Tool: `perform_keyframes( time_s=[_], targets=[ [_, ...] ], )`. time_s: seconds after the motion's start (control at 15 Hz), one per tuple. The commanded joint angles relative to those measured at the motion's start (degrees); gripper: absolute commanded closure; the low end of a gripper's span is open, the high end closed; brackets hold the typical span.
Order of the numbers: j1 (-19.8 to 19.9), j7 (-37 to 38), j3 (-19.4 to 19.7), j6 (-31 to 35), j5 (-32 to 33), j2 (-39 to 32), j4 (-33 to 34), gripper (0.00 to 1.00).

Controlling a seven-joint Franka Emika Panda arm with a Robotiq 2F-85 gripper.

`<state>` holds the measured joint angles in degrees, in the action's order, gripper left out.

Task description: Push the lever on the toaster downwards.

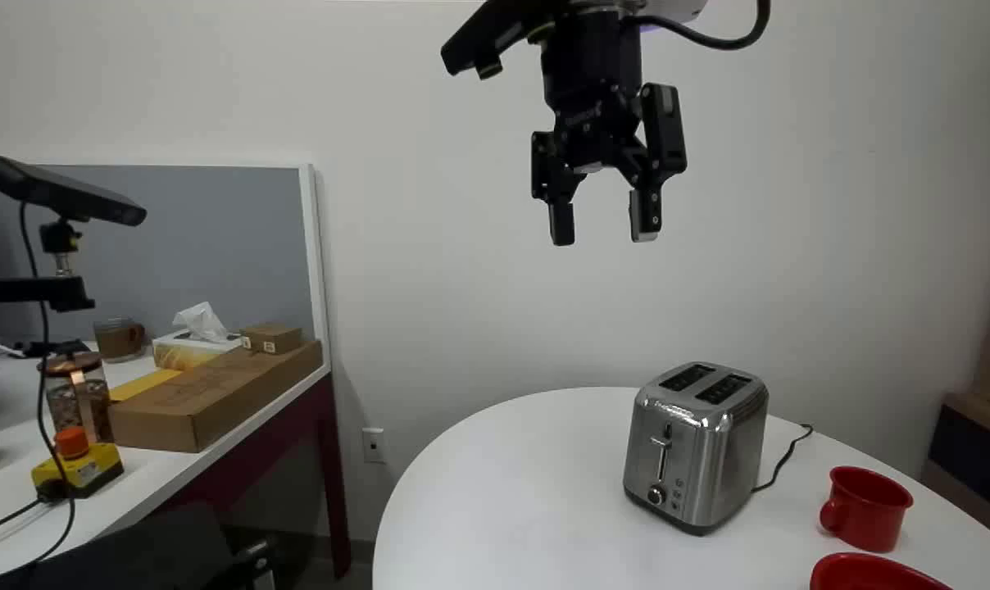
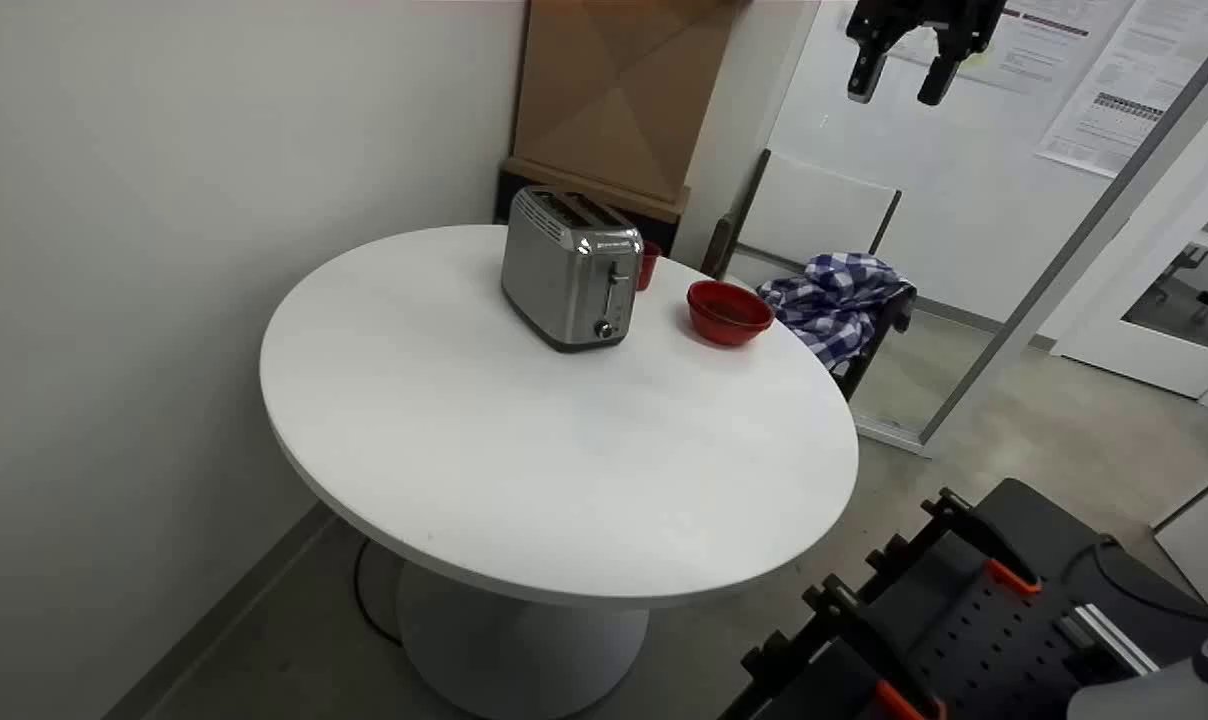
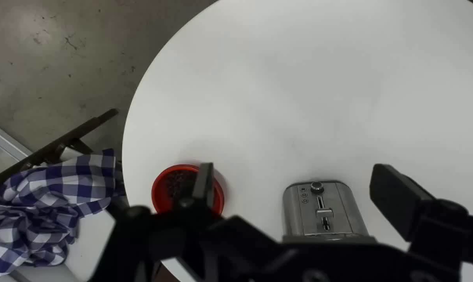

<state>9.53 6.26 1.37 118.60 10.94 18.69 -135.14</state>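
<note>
the gripper (image 1: 603,229) hangs well above the round white table (image 1: 495,500), its two fingers (image 1: 561,225) spread wide with a gap between them. lower down and well apart from it, the silver toaster (image 1: 733,467) stands upright on the table, its lever (image 1: 661,443) in the upper part of the groove (image 3: 325,223), above a knob (image 1: 656,495). a black cord (image 1: 782,463) trails from the toaster's side across the table. a red cup (image 1: 868,512) stands near the toaster, and a red bowl (image 2: 729,315) sits near the table's edge; in the wrist view a finger hides part of the bowl. something dark lies in the bowl, too unclear to name. what the cup and the toaster's two slots (image 1: 688,378) hold cannot be told. a wide stretch of white table runs from the lever side toward the curved edge, while a wall (image 1: 429,246) rises behind the toaster. past the edge by the bowl stands a chair (image 2: 814,210) with a blue checked cloth (image 2: 834,300) on it.
</note>
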Motion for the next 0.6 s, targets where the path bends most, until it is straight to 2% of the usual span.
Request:
perform_keyframes(
  time_s=[0.0, 0.4, 0.53],
  targets=[
    [-0.90, 0.22, 0.84, -0.17, 0.29, -0.01, 0.11, 0.00],
    [-0.90, 0.22, 0.84, -0.17, 0.29, -0.01, 0.11, 0.00],
    [-1.13, -0.07, 0.94, 1.41, 0.13, -2.60, 1.36, 0.00]
  ],
)
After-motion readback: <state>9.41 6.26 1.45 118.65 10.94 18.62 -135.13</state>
